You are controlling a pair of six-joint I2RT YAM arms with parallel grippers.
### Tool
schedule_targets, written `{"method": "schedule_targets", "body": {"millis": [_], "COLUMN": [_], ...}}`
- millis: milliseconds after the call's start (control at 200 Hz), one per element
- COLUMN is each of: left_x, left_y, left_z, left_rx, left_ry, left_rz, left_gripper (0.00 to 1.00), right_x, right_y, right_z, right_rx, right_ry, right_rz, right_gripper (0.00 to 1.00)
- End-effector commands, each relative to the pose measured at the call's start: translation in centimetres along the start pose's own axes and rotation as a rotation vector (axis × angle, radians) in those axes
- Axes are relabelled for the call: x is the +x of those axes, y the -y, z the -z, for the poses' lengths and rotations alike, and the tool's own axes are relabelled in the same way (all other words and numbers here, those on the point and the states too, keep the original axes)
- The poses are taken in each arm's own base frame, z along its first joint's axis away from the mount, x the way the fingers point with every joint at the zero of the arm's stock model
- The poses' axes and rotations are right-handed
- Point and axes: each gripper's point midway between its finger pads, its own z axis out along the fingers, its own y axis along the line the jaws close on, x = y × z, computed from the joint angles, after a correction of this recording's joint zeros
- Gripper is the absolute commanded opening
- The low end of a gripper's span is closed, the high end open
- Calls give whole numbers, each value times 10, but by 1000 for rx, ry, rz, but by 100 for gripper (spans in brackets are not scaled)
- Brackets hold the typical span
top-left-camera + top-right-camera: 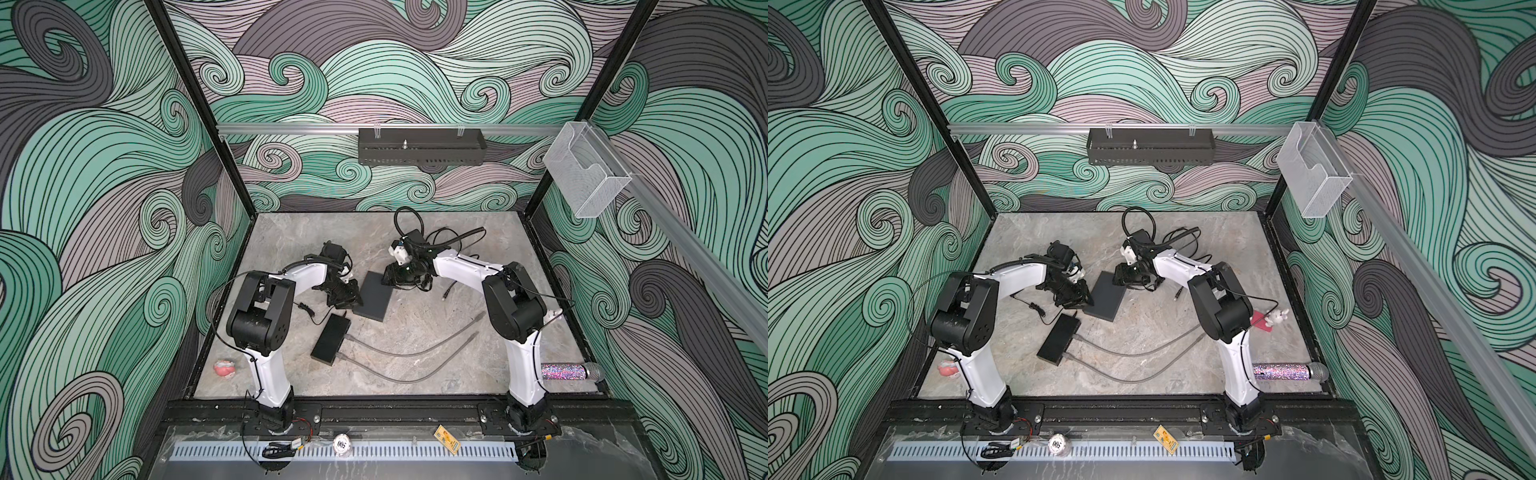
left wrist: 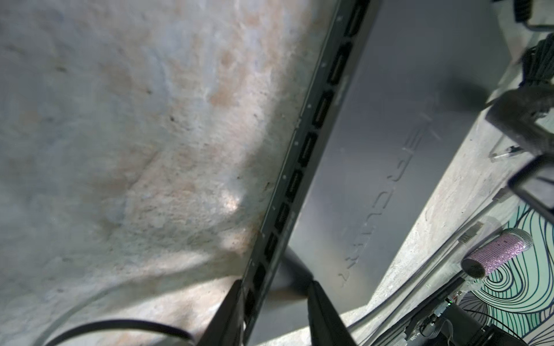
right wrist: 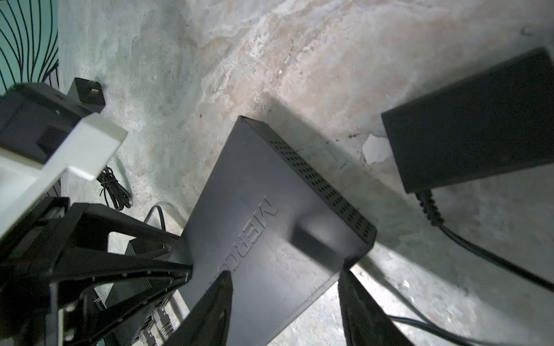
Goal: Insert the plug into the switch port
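1. Left gripper point(image 2: 275, 284): the jaws are closed partway onto the port-side edge of the switch point(image 1: 374, 296). One finger lies against the port face and the other on the lid. I judge this a bracing hold. There is no plug in it.
2. Black box point(image 1: 330, 338), just beside the switch's near-left end: two gray cables point(image 1: 399, 353) are seated in it and trail off to the right.
3. Switch: it lies mid-table between the two grippers, with its port row point(image 2: 305, 149) facing the left arm. I see no cable in the visible ports. The shell looks rigid and light, so I expect it to slide on the smooth table point(image 1: 415, 374) under insertion force unless pinned. It should be held by an edge, clear of the ports.
4. Right gripper point(image 3: 284, 274): the jaws stand apart, astride the switch's far corner. I cannot tell whether the pads press on it. It carries no plug.
5. Plug point(image 1: 478, 318): this is the free end of a gray cable, lying on the table well apart from the switch and from both grippers. A second loose end lies near it. I judge the plug small, hard and light, and its springy cable will tug at it. I would pinch the flat sides of its body, just behind the tip.
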Motion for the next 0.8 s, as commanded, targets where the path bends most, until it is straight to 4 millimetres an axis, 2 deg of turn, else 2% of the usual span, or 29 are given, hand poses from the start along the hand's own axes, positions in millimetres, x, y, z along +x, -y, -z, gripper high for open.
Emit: {"method": "schedule_targets", "body": {"millis": [0,150,435,585,796], "left_x": [1,2,11,14,18], "left_y": [5,11,17,21,33], "left_z": [0,-1,0,2,0], "left_rx": [20,31,29,32,38], "left_ry": [2,-4,-4,-3,-7], "left_rz": [2,-8,-23,-27,-46], "left_gripper": [36,36,36,36,36], "right_x": [3,1,-2,-5,-5], "right_y": [4,7,21,18,14], "right_z": [-12,-17,-12,-9,-16], "right_rx": [-3,6,75,66,38], "right_ry": [-32,-46,-31,-23,-39], "right_rz": [4,6,22,29,32], "right_gripper": [58,57,57,57,57]}}
